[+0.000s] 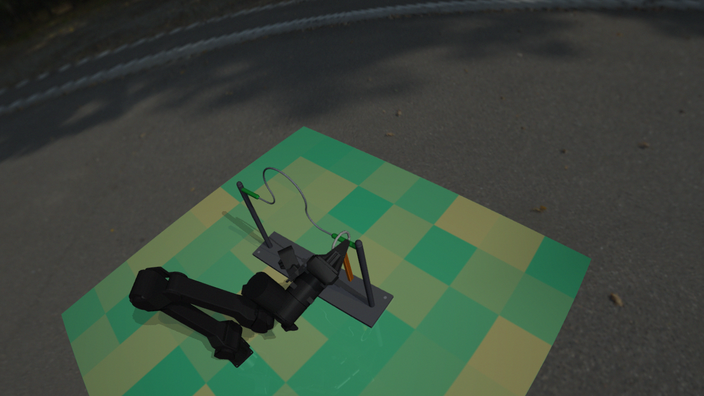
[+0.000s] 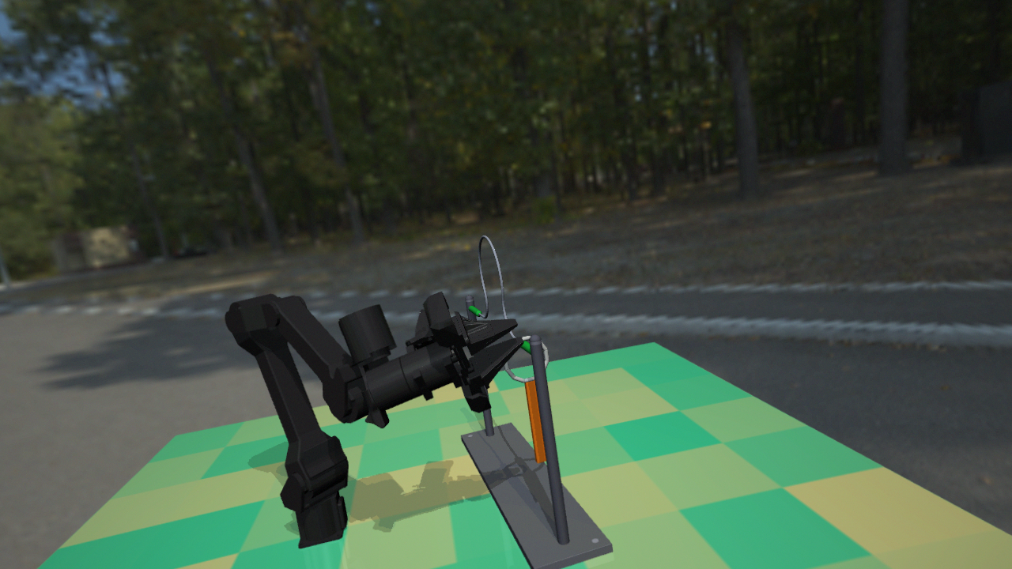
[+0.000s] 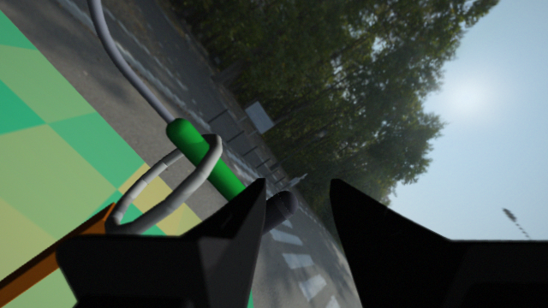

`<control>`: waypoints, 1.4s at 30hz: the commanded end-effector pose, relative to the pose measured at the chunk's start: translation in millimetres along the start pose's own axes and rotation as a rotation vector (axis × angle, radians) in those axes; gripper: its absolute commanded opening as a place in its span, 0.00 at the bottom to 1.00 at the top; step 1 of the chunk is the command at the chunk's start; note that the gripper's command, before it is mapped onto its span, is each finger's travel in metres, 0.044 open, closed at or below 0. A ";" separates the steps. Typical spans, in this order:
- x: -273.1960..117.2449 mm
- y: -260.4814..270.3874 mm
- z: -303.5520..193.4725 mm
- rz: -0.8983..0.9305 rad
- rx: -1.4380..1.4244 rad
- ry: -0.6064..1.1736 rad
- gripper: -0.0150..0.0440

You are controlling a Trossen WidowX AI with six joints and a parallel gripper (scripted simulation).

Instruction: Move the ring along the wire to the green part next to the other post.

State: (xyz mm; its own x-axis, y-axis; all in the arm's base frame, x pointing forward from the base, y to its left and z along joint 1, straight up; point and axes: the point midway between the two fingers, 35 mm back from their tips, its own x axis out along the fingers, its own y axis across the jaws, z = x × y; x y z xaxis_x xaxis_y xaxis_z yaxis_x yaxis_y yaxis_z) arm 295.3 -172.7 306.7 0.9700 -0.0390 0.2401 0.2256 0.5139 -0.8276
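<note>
Top view: shows the ring [image 1: 335, 240] [image 2: 547, 353] [image 3: 184, 192] around the green sleeve [image 1: 336, 237] [image 2: 526, 346] [image 3: 188, 139] beside the right post [image 1: 365, 275] [image 2: 550, 438] [image 3: 282, 205], with the orange handle [image 1: 348, 268] [image 2: 534, 420] [image 3: 34, 269] hanging below. Leaves the carry along the grey wire [image 1: 304, 197] [image 2: 500, 276] [image 3: 128, 77] to the left post [image 1: 254, 216] [image 2: 488, 422], release and retreat outstanding.

Exterior view: places the gripper [image 1: 347, 241] [image 2: 520, 332] [image 3: 298, 186] close to the ring, above the handle. Appears to need lowering before any grasp. Includes a dark base plate [image 1: 381, 307] [image 2: 523, 537] on a green and tan checkered surface [image 1: 443, 246] [image 2: 742, 424] [image 3: 64, 171]; beyond, outdoor pavement [image 1: 492, 98] [image 2: 141, 382] and trees [image 2: 566, 106] [image 3: 300, 64].

Wrist view: reveals fingers partly spread, with nothing gripped. Shows the handle outside the gap, at left. Cannot confirm whether a finger touches the sleeve or post. Judged at the approach stage, pickup not yet achieved.
</note>
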 end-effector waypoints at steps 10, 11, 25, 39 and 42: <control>-60.3 103.6 -80.6 0.206 0.518 0.134 0.53; -66.0 110.8 -83.3 0.218 0.557 0.142 0.53; -130.0 178.1 -88.0 0.306 1.009 0.217 0.53; -75.8 154.6 -65.3 0.305 1.007 0.215 0.53; -72.4 152.9 -62.9 0.304 1.008 0.213 0.53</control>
State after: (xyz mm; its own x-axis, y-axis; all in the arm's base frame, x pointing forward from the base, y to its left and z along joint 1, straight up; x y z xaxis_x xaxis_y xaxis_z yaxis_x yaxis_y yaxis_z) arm 260.8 -146.2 124.4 0.9898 0.1162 -0.0821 -0.1180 0.9929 -0.0175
